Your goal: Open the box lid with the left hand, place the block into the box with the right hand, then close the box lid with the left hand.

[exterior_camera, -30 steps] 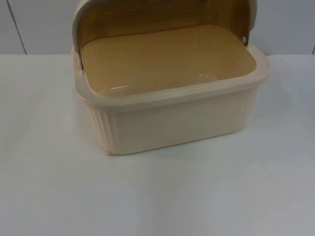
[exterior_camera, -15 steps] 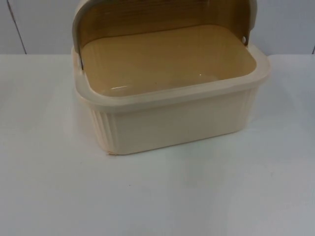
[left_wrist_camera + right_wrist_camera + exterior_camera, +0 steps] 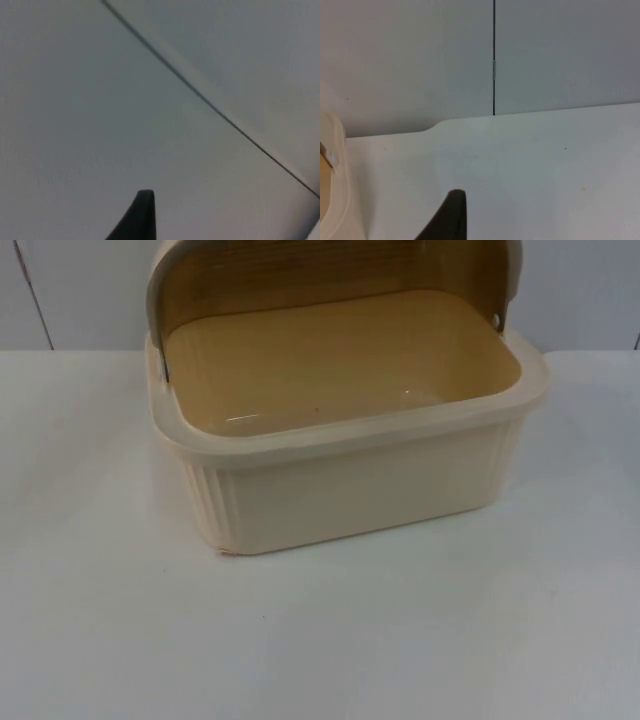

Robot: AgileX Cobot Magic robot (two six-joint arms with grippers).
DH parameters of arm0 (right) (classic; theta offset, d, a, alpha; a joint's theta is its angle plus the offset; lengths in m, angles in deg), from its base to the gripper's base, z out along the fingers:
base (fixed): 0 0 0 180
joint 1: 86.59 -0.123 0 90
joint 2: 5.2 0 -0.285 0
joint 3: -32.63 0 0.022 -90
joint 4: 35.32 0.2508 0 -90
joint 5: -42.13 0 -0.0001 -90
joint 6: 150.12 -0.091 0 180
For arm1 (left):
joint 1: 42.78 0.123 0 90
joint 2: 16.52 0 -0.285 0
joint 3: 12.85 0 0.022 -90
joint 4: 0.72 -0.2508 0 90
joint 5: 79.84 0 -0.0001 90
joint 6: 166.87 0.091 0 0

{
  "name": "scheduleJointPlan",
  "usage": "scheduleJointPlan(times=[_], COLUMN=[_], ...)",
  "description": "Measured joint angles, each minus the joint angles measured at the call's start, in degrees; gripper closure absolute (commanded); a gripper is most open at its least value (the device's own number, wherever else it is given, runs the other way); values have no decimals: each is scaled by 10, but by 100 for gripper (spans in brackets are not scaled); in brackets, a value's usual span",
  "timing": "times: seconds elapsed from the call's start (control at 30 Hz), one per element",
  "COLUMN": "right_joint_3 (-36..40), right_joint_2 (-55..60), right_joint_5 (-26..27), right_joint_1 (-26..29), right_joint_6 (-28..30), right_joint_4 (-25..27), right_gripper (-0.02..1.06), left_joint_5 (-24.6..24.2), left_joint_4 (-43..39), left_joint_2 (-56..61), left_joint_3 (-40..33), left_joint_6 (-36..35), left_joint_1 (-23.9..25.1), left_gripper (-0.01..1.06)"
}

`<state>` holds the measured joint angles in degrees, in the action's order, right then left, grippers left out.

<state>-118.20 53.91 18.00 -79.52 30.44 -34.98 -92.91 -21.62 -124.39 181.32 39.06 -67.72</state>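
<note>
**Lid open, box empty, block unaccounted for**

Top view: the cream ribbed plastic box (image 3: 345, 455) stands on the white table top (image 3: 320, 640) near the grey partition wall (image 3: 80, 290). Its translucent brown roll-back lid (image 3: 330, 275) is swung up behind the opening, so step one reads as complete. The tan interior floor is bare; the block is not inside, so placement and closing remain outstanding.

Left wrist view: the left gripper (image 3: 142, 217) faces the grey wall panels; I judge this arm to be waiting. Its opening and any load cannot be determined.

Right wrist view: the right gripper (image 3: 451, 215) hangs over bare table, beside the box's rim. Its opening and any load likewise cannot be determined.
</note>
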Motion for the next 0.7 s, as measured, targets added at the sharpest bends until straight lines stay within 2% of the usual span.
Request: scheduleJointPlan(times=[0.17, 0.23, 0.27, 0.3, 0.33, 0.4, 0.43, 0.47, 0.57, 0.7], right_joint_3=[0, 0, 0, 0, 0, 0, 0, 0, 0, 0], right_joint_2=[0, 0, 0, 0, 0, 0, 0, 0, 0, 0], right_joint_5=[1, 1, 1, 1, 2, 3, 3, 4, 6, 9], right_joint_1=[0, 0, 0, 0, 0, 0, 0, 0, 0, 0], right_joint_6=[0, 0, 0, 0, 0, 0, 0, 0, 0, 0], right_joint_4=[0, 0, 0, -3, -3, -7, -7, -10, -12, -12], right_gripper=[-1, -1, -1, -1, -1, -1, -1, -1, -1, -1], left_joint_5=[40, 43, 45, 48, 51, 52, 52, 52, 53, 63], left_joint_4=[-43, -46, -48, -48, -48, -44, -44, -37, -1, 20], left_joint_2=[-27, -33, -37, -42, -45, -48, -48, -48, -48, -48], left_joint_3=[0, 0, 0, 0, 0, 0, 0, 0, 0, 0], left_joint_6=[36, 39, 39, 40, 41, 40, 40, 38, 34, 29], left_joint_1=[-21, -25, -27, -28, -28, -28, -28, -28, -28, -28], left_gripper=[1, 8, 8, 14, 25, 51, 68, 68, 104, 105])
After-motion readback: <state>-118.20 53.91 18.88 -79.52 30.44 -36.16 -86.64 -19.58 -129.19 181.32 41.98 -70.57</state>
